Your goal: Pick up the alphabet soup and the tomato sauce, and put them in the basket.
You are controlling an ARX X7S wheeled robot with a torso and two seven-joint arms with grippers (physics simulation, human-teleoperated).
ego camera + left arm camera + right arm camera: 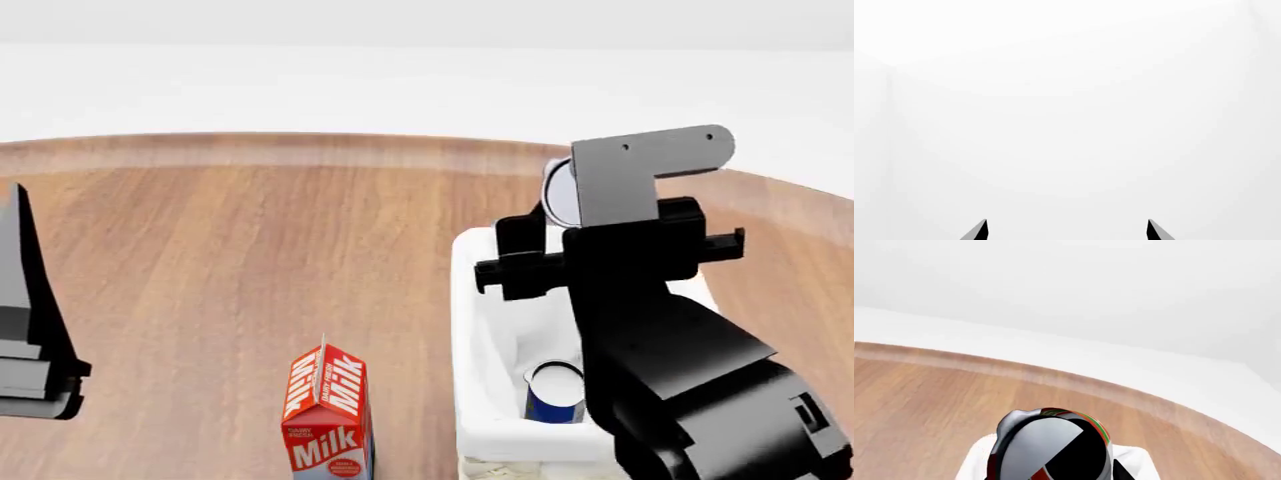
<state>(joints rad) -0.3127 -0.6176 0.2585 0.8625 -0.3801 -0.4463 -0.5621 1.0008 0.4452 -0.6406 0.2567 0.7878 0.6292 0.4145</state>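
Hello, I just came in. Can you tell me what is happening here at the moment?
The right pincer holds the tomato sauce over the basket, not yet released. The alphabet soup already lies inside the basket. The left pincer is open and holds nothing, off to the side. A milk carton stands on the wooden table beside the basket.

The right gripper point(567, 195) is closed on the tomato sauce point(1054, 445), at two o'clock. The left gripper point(1066, 231) has its jaws apart, empty, at nine o'clock.
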